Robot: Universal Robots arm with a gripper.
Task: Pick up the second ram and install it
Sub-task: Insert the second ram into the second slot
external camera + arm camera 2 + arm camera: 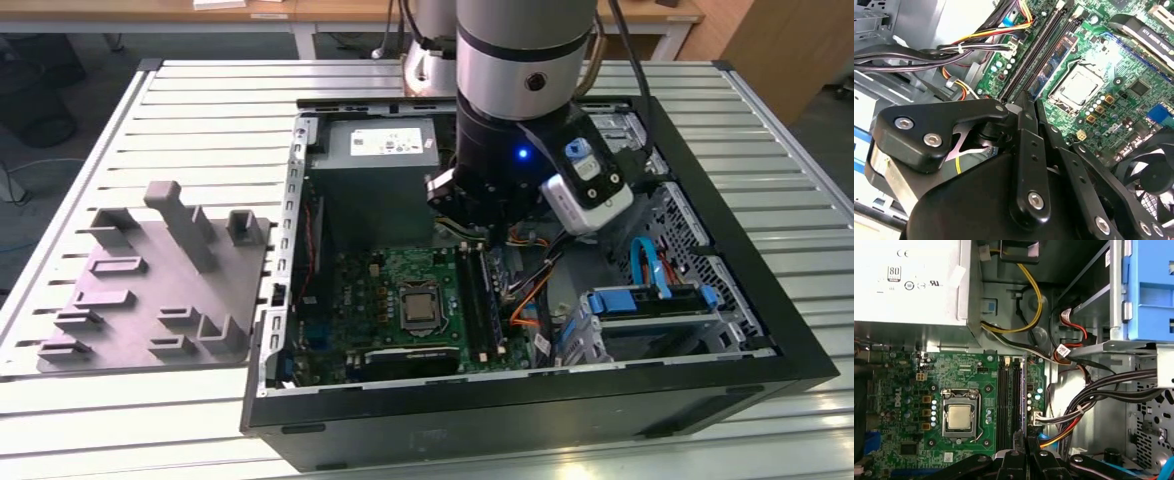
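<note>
Gripper (1026, 447) fingers pressed together on the second ram (1025, 400), thin board standing on edge over the memory slots (1010, 395) (mobo, inside the open PC case (747, 300)). In first wrist view, ram sits at 3 o'clock of the CPU socket (960, 417); grey tray (160, 290) lies on the table at 9 o'clock of case in exterior view.

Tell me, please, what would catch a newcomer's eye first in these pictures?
First, the robot arm reaching down into the open computer case on the slatted table, its gripper low over the black memory slots. Next, the green motherboard with its silver processor beside those slots. A grey moulded tray sits on the exterior view's left.
</note>
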